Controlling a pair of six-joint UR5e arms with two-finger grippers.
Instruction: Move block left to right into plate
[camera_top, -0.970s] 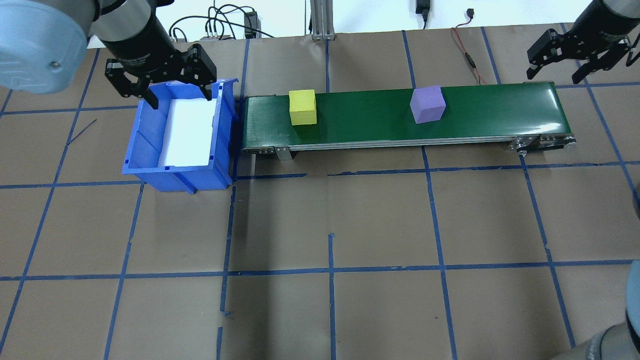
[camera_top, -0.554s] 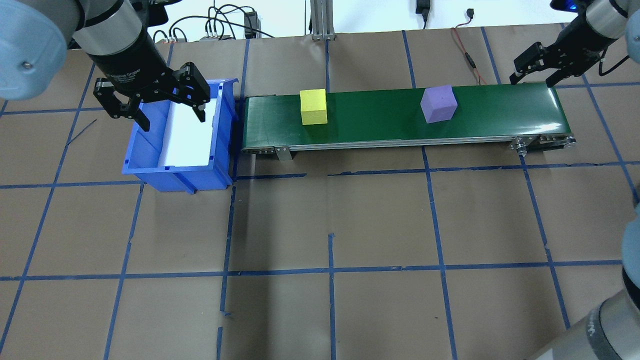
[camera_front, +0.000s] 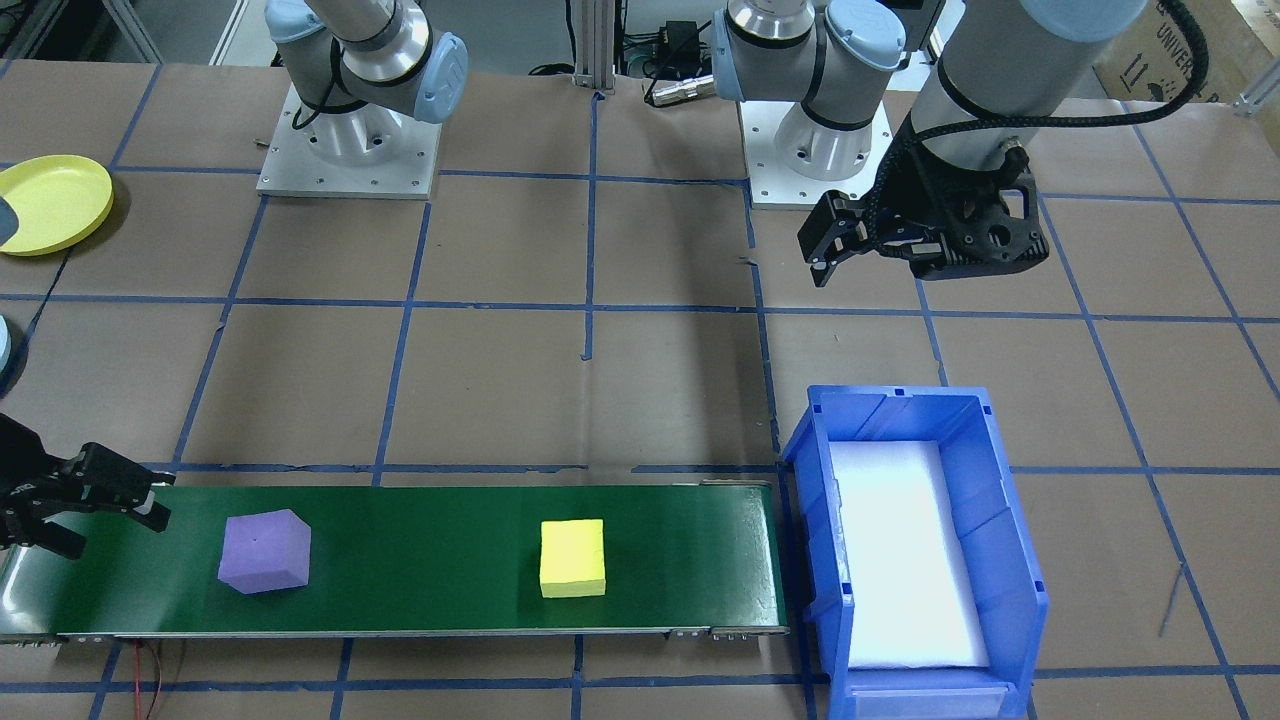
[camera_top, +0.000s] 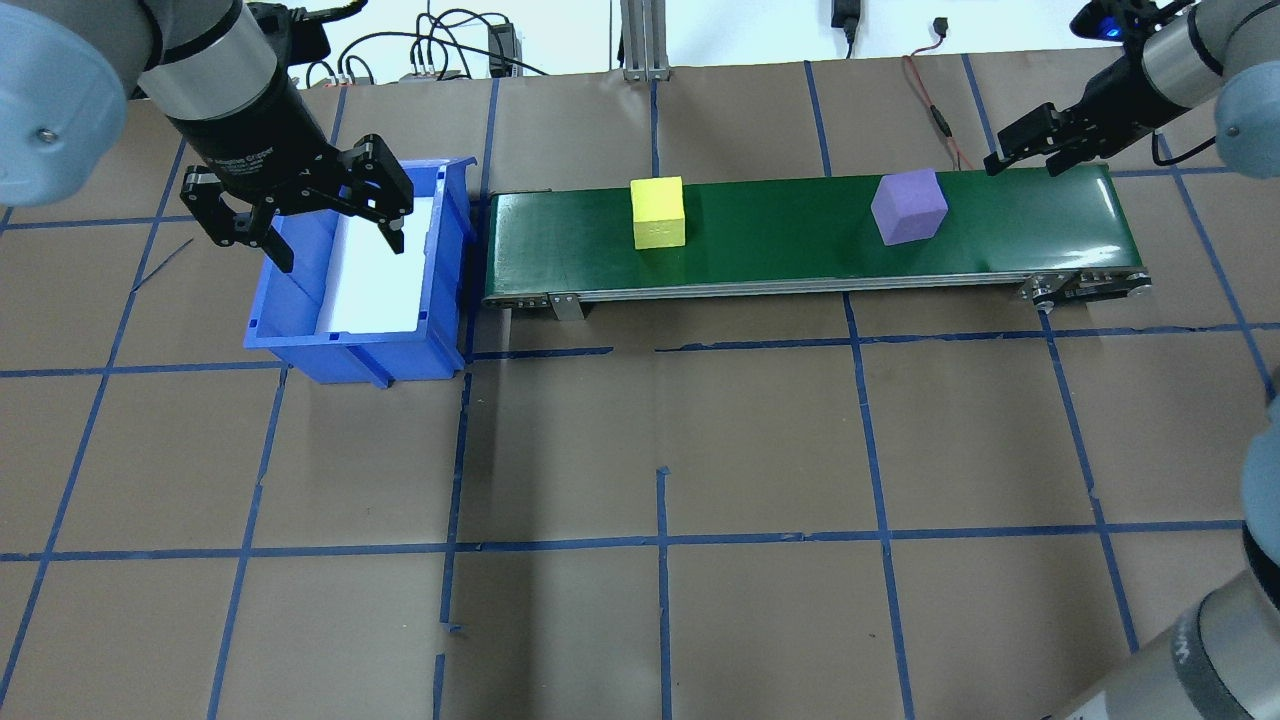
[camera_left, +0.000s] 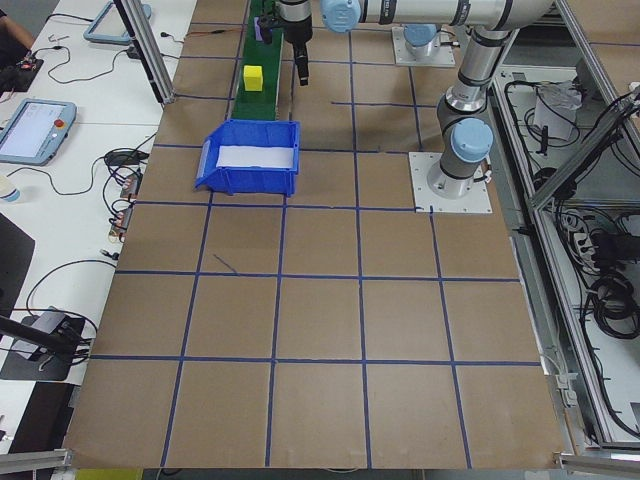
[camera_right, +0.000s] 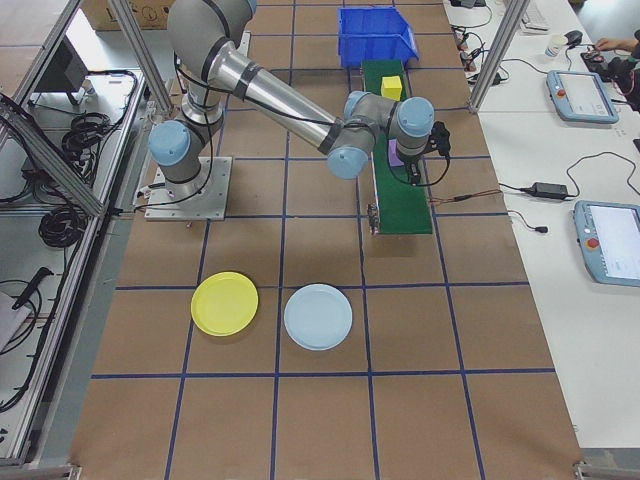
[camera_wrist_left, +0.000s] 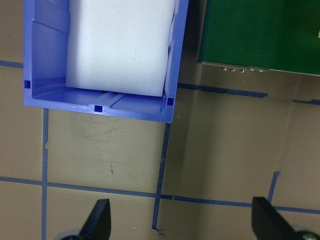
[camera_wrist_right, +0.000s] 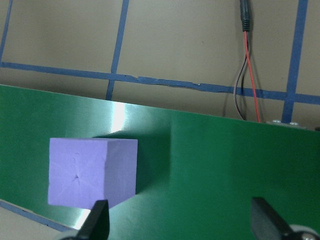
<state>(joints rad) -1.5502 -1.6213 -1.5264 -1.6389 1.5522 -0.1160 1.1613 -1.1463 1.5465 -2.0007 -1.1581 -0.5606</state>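
Observation:
A purple block (camera_top: 908, 207) and a yellow block (camera_top: 658, 212) sit on the green conveyor belt (camera_top: 780, 240). My right gripper (camera_top: 1020, 166) hangs open over the belt's right end, just right of the purple block (camera_wrist_right: 92, 172), with nothing between its fingers. My left gripper (camera_top: 340, 250) is open and empty high over the table beside the blue bin (camera_top: 350, 360) at the belt's left end. The pale yellow plate (camera_right: 225, 303) lies on the table on my right side, away from the belt, and also shows as the plate (camera_front: 50, 203) in the front-facing view.
A light blue plate (camera_right: 318, 316) lies beside the yellow one. The bin (camera_front: 1005, 560) has a white liner inside. Cables run along the table's far edge behind the belt (camera_front: 420, 570).
Both blocks have travelled to the right along the belt. My right gripper has come in leftward and lower toward the belt's end. My left gripper has shifted slightly away from the bin.

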